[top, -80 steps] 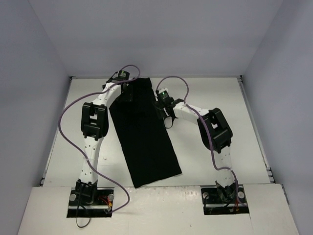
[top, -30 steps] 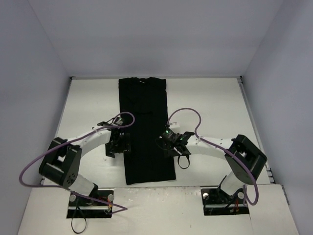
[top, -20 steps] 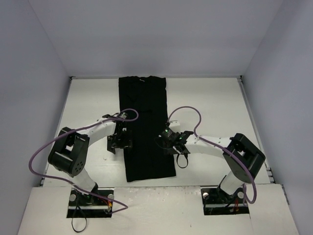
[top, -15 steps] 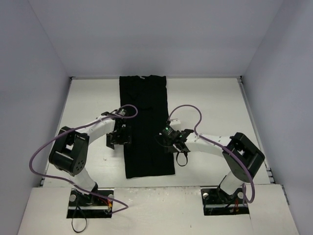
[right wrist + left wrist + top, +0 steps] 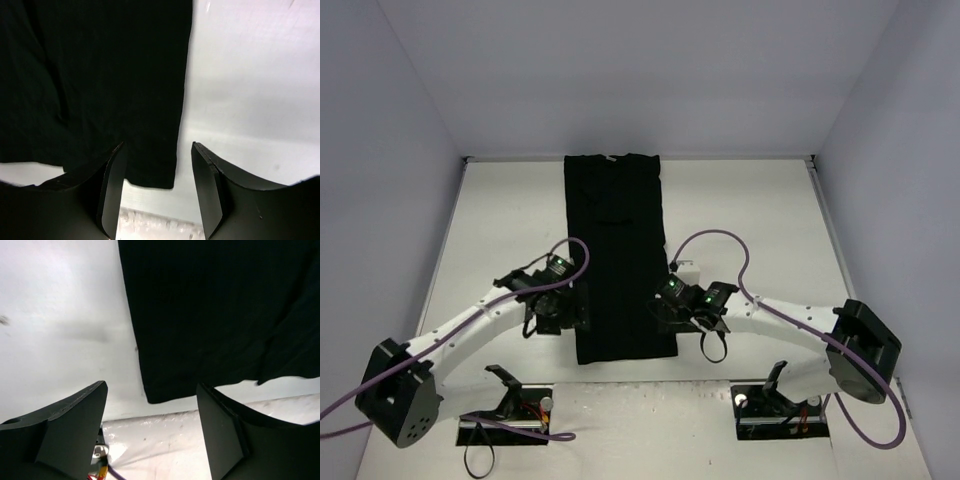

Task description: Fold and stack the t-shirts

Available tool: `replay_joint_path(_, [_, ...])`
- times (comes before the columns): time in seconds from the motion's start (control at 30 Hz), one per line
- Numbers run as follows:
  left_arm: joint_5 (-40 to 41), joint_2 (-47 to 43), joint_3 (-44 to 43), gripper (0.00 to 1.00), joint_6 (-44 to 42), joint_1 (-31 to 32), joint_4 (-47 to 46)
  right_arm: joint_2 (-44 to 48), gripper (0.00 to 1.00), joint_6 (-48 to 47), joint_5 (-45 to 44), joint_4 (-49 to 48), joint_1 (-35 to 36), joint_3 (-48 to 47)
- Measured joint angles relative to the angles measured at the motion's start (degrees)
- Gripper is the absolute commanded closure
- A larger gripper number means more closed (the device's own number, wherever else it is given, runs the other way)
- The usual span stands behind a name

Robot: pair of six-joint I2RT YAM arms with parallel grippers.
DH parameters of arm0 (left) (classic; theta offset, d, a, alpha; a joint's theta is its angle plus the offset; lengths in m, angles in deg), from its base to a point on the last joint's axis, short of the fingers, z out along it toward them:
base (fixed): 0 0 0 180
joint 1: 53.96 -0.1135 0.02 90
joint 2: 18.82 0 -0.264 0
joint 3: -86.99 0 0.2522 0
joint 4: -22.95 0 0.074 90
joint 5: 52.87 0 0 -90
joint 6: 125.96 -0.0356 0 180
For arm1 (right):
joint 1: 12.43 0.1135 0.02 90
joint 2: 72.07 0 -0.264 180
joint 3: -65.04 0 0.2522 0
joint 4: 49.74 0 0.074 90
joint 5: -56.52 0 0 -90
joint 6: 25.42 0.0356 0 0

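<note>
The black t-shirt (image 5: pixel 618 255) lies flat as a long narrow strip running from the back wall toward the near edge of the white table (image 5: pixel 760 230). My left gripper (image 5: pixel 560 316) hovers open at the strip's near left side. In the left wrist view the t-shirt's (image 5: pixel 215 315) near left corner lies between and beyond the fingers, with the left gripper (image 5: pixel 150 440) empty. My right gripper (image 5: pixel 676 314) hovers open at the near right side. In the right wrist view the t-shirt's (image 5: pixel 100 75) near right corner shows between the fingers of the right gripper (image 5: pixel 159 195), which holds nothing.
Grey walls close the table on the left, back and right. A shiny taped lip (image 5: pixel 650 400) runs along the near edge just past the shirt's hem, with both arm bases (image 5: pixel 505 400) and purple cables there.
Both grippers have slid along the shirt's sides toward the near edge, and the arms now are more folded, with the elbows out to the sides. The shirt, skewed earlier, now lies straight.
</note>
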Motion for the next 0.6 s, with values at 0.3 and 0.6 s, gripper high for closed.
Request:
replay_joint_path(0.3, [-1.62, 2.05, 5.91, 0.32, 5.51, 2.97, -1.62, -0.24, 0.49, 8.57, 1.31, 1.39, 7.76, 3.09])
replay_joint_path(0.6, [-3.15, 5.94, 7.69, 0.33, 8.00, 6.76, -6.37, -1.29, 0.50, 12.89, 0.28, 1.44, 9.32, 5.15])
